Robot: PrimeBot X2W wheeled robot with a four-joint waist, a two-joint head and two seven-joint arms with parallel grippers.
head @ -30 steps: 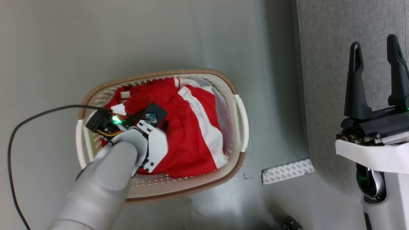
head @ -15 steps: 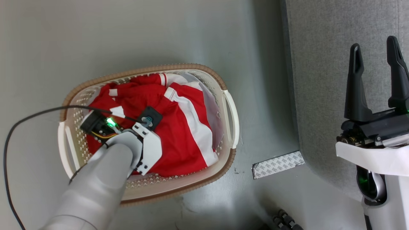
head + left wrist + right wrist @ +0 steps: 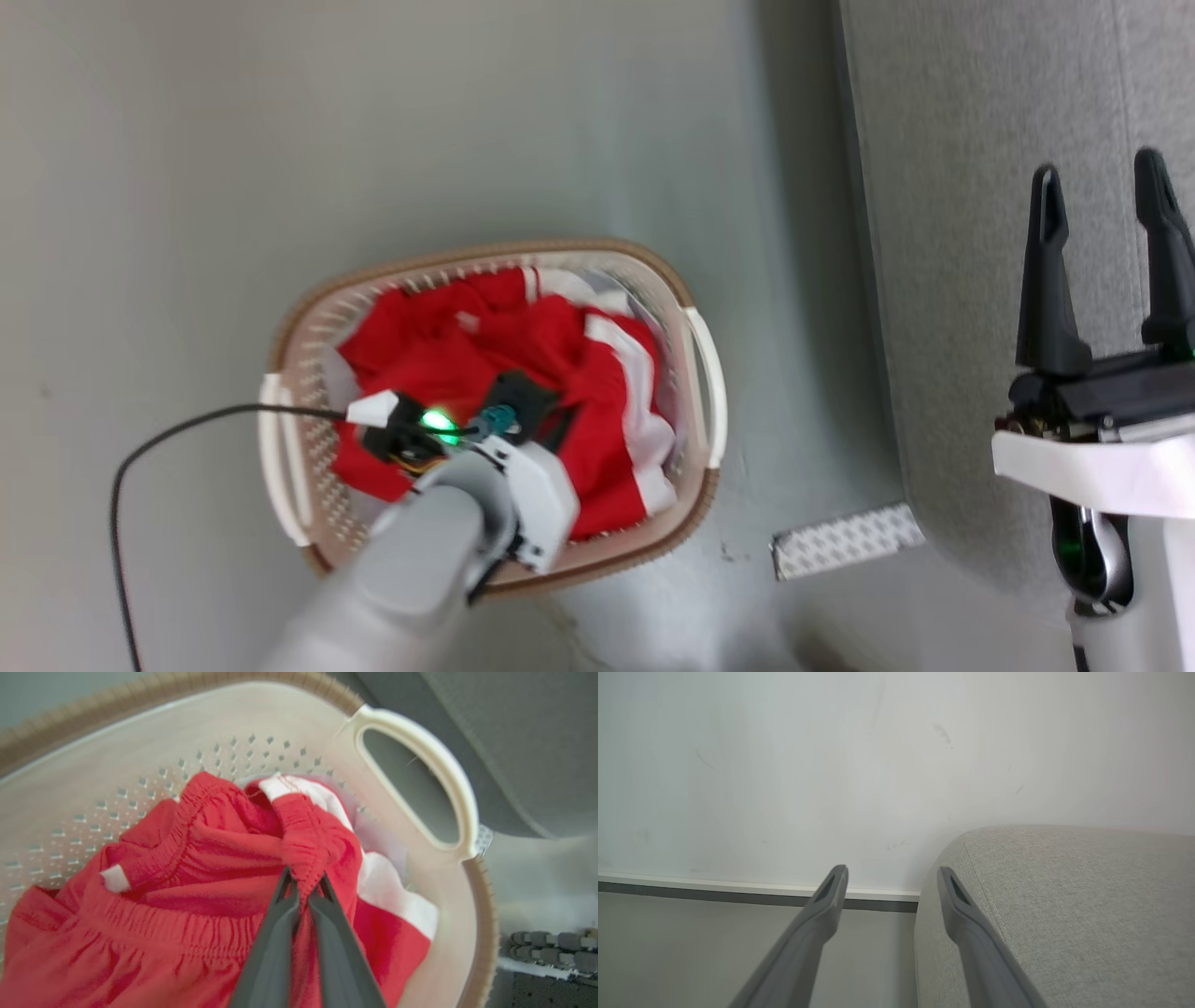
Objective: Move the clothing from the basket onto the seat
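The cream basket with a brown rim stands on the grey floor, holding red and white clothing. My left arm reaches down into it. In the left wrist view my left gripper is shut on a gathered fold of the red clothing, which is pulled up into a peak inside the basket. My right gripper stands open and empty over the light grey seat at the right. In the right wrist view its fingers straddle the seat's rounded edge.
A black cable runs from my left wrist across the floor at the left. A white patterned strip lies on the floor between basket and seat. Beyond the seat stands a pale wall with a baseboard.
My left gripper has shut on the red fabric, which now bunches up toward it. The head camera has shifted, so the basket sits elsewhere in the picture. The right gripper stays open.
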